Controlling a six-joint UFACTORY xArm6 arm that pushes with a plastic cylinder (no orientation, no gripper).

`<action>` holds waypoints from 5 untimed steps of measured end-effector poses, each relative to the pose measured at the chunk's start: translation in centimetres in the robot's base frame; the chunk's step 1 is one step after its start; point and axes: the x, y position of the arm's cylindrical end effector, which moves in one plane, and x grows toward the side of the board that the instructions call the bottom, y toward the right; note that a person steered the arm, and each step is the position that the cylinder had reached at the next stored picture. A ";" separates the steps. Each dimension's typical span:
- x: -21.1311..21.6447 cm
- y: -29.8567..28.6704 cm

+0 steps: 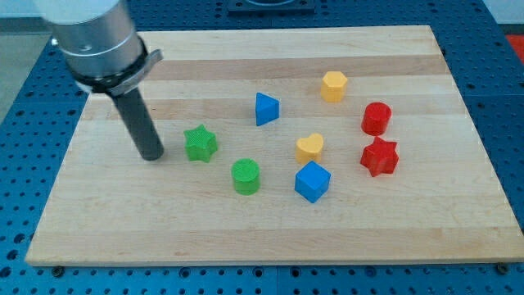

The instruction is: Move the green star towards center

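My tip (152,156) sits on the wooden board (246,57), just to the view's left of the green star (200,143) — very close, and I cannot tell if they touch. I have no claw, only a dark rod. The star lies left of the board's middle. A green round block (245,176) is near it, lower right — a blue triangle block (265,108) is upper right.

The pale, smooth wooden board (270,229) is showing its grain, the ridged matt plastic green star (200,143) is lying on it.
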 end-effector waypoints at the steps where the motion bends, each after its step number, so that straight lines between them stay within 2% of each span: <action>1: -0.4 2.1; 4: -1.1 4.6; 5: -1.5 3.7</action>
